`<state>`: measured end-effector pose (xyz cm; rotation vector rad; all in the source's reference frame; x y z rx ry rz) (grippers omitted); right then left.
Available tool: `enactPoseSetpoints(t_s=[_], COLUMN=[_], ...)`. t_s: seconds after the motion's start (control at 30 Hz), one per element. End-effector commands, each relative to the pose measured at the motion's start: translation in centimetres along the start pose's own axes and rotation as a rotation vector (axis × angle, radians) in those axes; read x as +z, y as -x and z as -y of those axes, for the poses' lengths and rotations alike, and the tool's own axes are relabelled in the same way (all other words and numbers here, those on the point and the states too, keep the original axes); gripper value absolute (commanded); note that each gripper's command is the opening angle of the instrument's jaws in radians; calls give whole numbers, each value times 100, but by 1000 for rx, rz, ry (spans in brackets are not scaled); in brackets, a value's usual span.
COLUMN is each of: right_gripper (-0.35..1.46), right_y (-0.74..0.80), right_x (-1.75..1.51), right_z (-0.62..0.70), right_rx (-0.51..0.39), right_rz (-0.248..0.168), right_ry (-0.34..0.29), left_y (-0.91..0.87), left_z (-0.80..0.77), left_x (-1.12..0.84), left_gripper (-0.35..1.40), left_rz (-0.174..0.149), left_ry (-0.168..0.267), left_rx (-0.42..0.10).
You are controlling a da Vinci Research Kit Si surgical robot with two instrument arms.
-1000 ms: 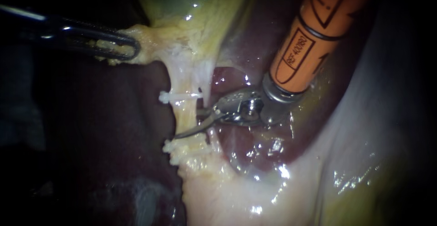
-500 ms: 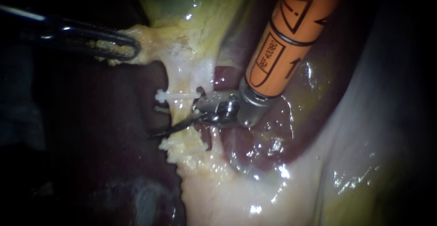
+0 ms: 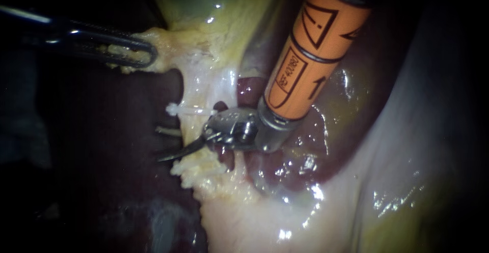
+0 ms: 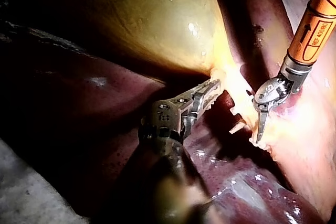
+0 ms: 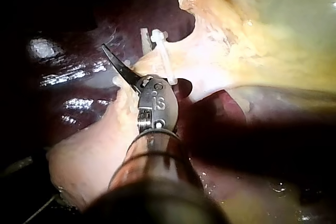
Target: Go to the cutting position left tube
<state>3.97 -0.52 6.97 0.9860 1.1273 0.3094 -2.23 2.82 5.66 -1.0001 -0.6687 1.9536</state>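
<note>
The dark maroon liver (image 3: 117, 131) spreads behind the pale yellow left tube (image 3: 195, 124). The glossy yellow-green gallbladder (image 3: 214, 8) swells above that tube, which hangs from its neck. The right instrument (image 3: 178, 152), a thick orange shaft with a silver metal wrist, comes in from the upper right and meets the tube from its right side. One thin dark blade lies across the front of the tube and pokes out past its left edge. The other blade's tip shows behind the tube, so the pincer is apart. The slim dark left instrument (image 3: 138, 54) sits up and to the left of the tube, its pincer clamped on the ragged yellow fatty tissue (image 3: 163, 41) at the tube's top end. One small white clip crosses the tube just above the blade, another just below it. In the right wrist view they sit just beside it.
</note>
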Motion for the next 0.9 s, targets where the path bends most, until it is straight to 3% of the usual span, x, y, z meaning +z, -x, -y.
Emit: enactPoseSetpoints(t_s=[0.03,0.4,0.9], right_gripper=[143,143,145], right_y=[-5,-35,-36], right_x=[0,-6,-5], right_z=[3,25,27], right_rx=[2,12,11], right_rz=[-8,-68,-70], right_ry=[-5,-39,-42], left_y=[0,0,0], left_z=[0,0,0], left_x=[0,-1,-1], left_gripper=[-35,-35,-35], left_rz=[0,0,0], left_ry=[1,1,1], left_rx=[0,1,1])
